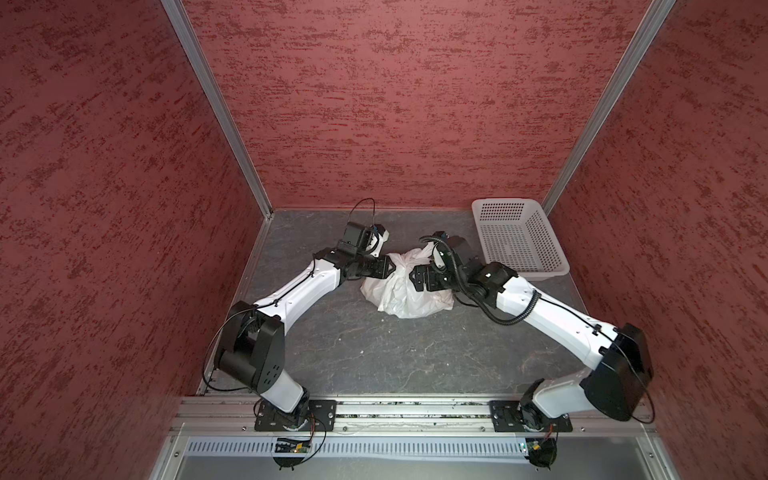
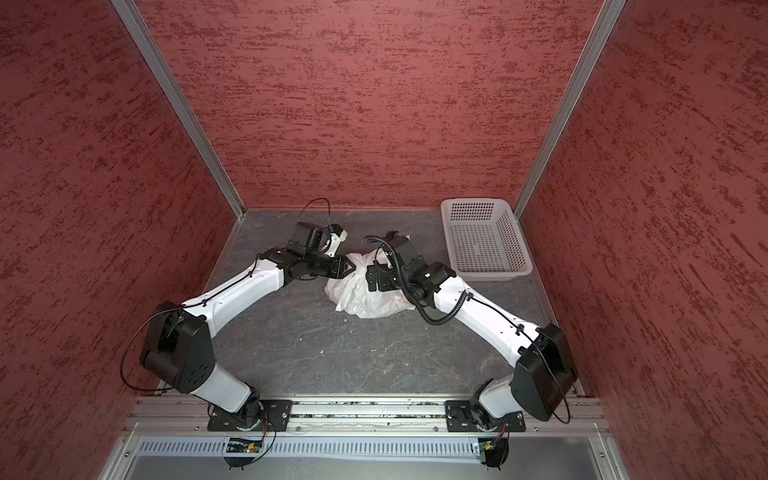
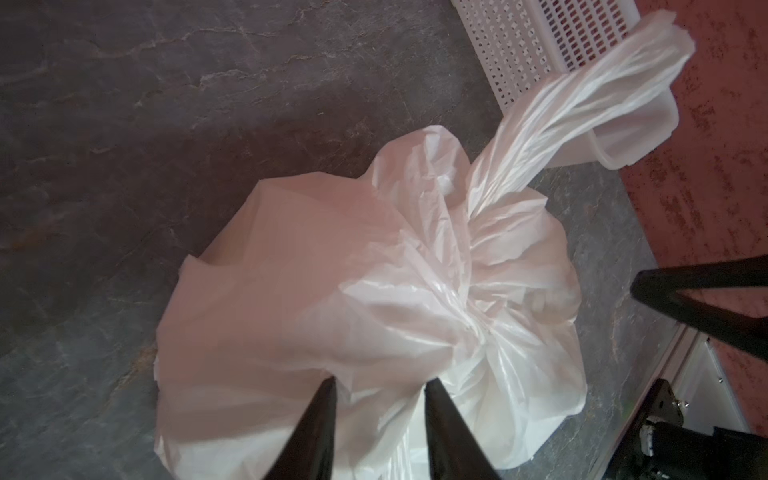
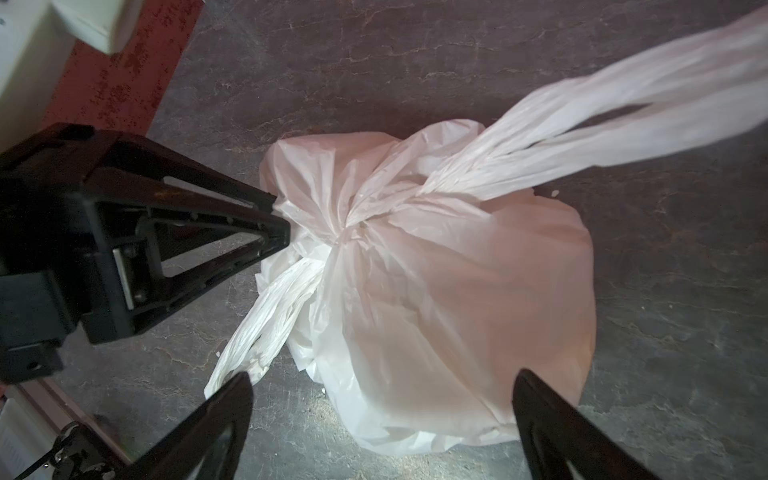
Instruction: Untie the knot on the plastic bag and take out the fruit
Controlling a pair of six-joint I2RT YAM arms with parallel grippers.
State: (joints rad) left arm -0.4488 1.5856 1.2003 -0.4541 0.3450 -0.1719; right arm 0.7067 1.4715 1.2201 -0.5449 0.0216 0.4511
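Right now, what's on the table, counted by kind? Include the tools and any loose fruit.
plastic bag: 1, knot tied
white basket: 1
fruit in sight: 0
tools: 0
Total: 2

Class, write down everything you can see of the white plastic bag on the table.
The plastic bag is thin, crinkly, translucent white film, bulging round and lying on the grey table. Its handles are tied in a knot on top; one twisted handle tail sticks out, another droops beside it. Contents are hidden. The left gripper has its tips against the film by the knot; whether it pinches is unclear. The open right gripper hangs above.
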